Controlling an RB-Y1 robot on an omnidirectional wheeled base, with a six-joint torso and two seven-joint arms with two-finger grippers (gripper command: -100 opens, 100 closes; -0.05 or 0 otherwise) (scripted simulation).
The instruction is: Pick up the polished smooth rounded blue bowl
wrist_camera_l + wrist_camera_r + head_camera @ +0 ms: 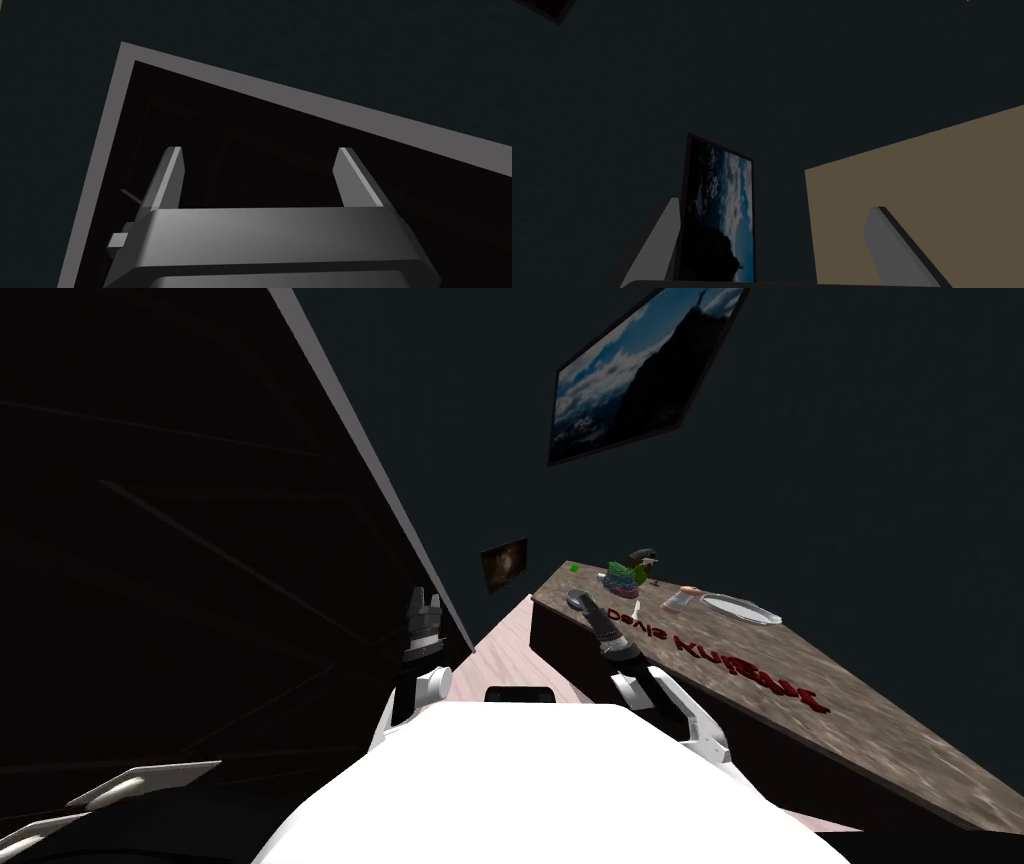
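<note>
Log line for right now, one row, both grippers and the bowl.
phase: pre-grasp | left gripper: open, empty | right gripper: open, empty, short of bowl | blue bowl: far end of table, not grasped

Dim throughout — the flat dark grey walls [850,438] read almost black. The long mottled brown tabletop [900,738] and pale pink floor [520,648] are brightest; head-view lines splay toward the corners.

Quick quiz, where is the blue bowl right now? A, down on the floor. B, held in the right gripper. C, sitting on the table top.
C: the blue bowl sits on the table near its far end, and the right gripper is open with nothing between its fingers.
</note>
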